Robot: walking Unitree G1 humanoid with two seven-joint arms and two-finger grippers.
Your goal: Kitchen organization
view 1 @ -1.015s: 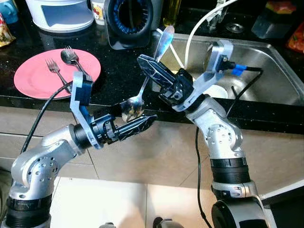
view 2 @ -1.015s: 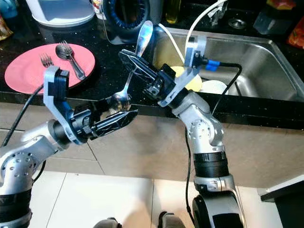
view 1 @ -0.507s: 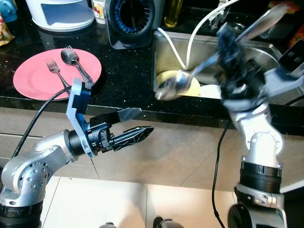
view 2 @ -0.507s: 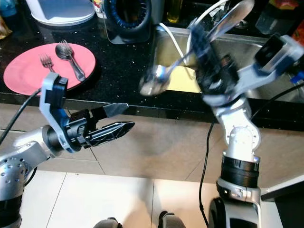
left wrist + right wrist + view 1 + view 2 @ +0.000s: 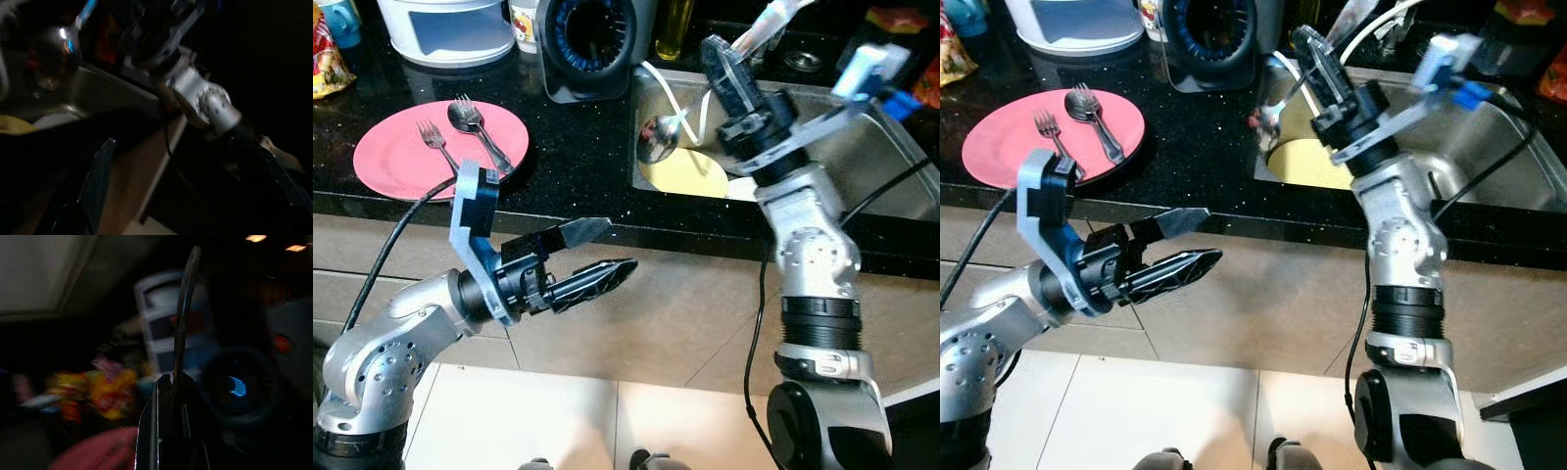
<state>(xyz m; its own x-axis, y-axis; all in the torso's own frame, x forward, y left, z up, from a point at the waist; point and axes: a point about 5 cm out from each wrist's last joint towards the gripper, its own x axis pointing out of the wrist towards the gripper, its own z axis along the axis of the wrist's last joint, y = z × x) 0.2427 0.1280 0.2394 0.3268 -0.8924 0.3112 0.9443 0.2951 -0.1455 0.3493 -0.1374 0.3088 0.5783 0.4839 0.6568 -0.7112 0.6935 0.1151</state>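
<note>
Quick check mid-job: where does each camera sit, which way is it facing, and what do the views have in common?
Left and right eye views: on the head, looking down at the counter, pink plate and sink; both arms show, right gripper holding a spoon.
Left wrist view: along the open left gripper toward the sink and right arm.
Right wrist view: along its shut fingers, spoon handle ahead.
Shared: spoon.

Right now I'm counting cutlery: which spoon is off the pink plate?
The spoon held by the right gripper, bowl hanging over the sink edge. The other spoon lies on the pink plate between two forks.
</note>
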